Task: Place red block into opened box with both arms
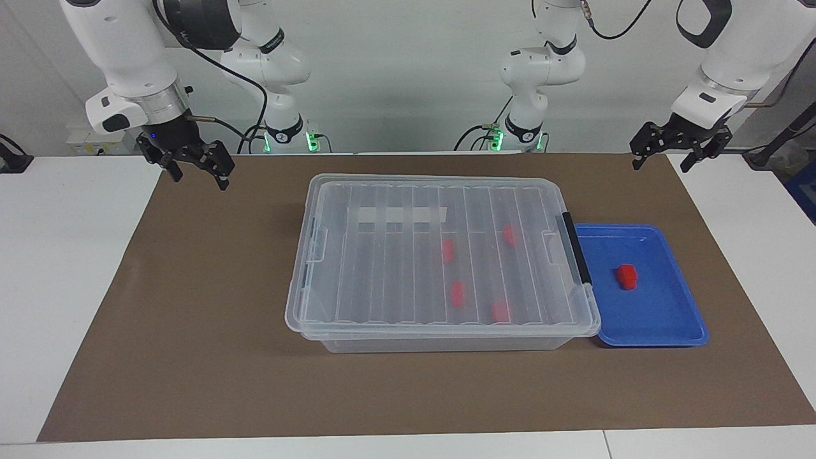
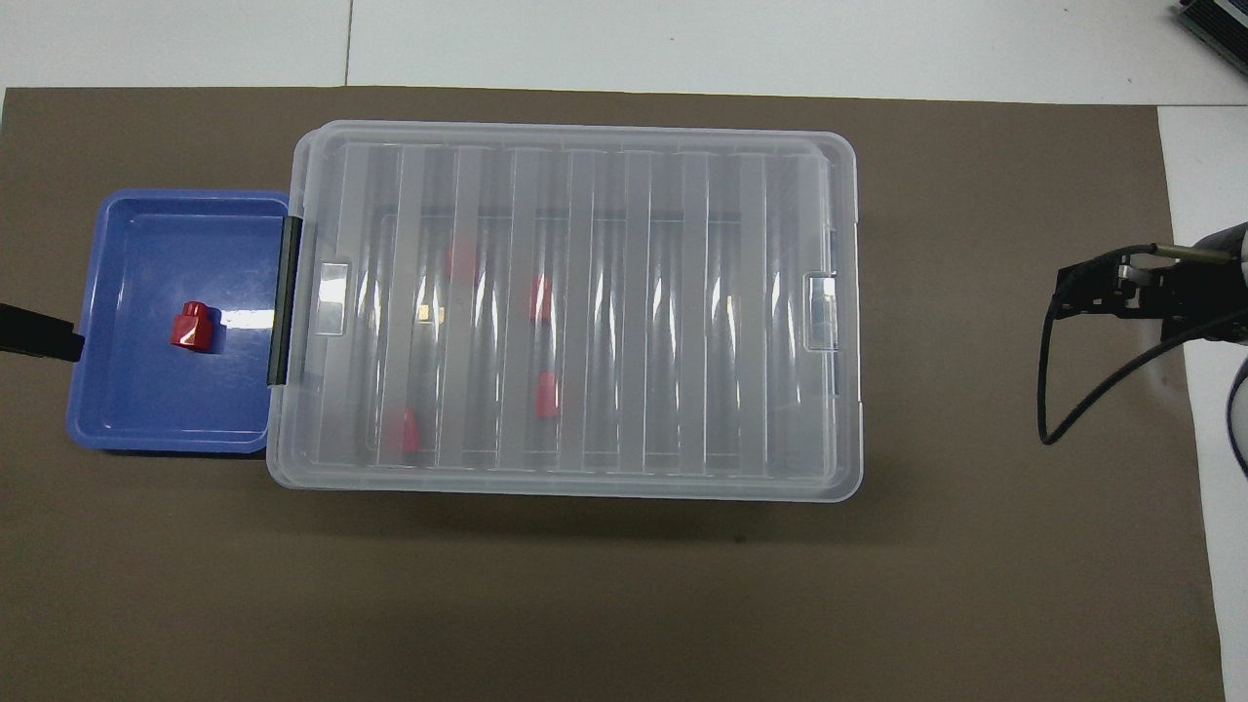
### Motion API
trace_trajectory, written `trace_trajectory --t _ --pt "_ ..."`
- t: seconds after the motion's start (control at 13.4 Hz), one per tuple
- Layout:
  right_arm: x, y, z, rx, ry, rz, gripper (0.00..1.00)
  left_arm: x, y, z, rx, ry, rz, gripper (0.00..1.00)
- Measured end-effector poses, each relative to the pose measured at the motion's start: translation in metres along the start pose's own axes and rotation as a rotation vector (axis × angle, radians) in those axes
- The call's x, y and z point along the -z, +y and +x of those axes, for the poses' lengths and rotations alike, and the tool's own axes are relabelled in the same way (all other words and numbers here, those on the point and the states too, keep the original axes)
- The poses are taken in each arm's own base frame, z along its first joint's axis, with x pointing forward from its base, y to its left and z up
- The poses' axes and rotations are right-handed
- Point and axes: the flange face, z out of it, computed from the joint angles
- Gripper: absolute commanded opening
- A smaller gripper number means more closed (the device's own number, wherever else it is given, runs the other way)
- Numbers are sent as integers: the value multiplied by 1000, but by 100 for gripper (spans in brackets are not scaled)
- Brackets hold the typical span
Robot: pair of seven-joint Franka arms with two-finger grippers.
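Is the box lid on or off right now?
On. The ribbed lid covers the whole box, and the blocks inside show only blurred through it.

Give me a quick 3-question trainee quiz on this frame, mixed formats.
1. True or false: the box has its lid on.
2. Where does the loose red block lie? A) in the blue tray B) on the brown mat C) in a pincer
3. How many red blocks show through the lid?

Key: 1 true. 2 A. 3 four. The left pincer and right pincer both hang open, holding nothing.
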Motion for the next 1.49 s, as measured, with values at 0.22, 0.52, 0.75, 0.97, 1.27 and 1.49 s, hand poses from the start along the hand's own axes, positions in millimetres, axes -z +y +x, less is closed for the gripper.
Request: trace_trajectory --t 0.22,0.52,0.75,0.97,1.27,1.49 --pt "0 0 0 0 0 0 100 1 6 -3 -9 -18 -4 100" --pt "-1 -1 0 2 0 0 100 0 2 -5 -2 -24 -6 100" --pt "-8 -10 1 18 20 7 89 0 0 -5 3 -26 -7 100" --pt "-28 -34 2 43 57 24 95 0 0 -5 2 -26 -7 100" --pt "-68 -82 -6 9 85 46 98 0 0 -5 2 -27 -7 100" --pt "-97 -115 -20 51 99 58 100 0 0 -5 2 -27 -7 100"
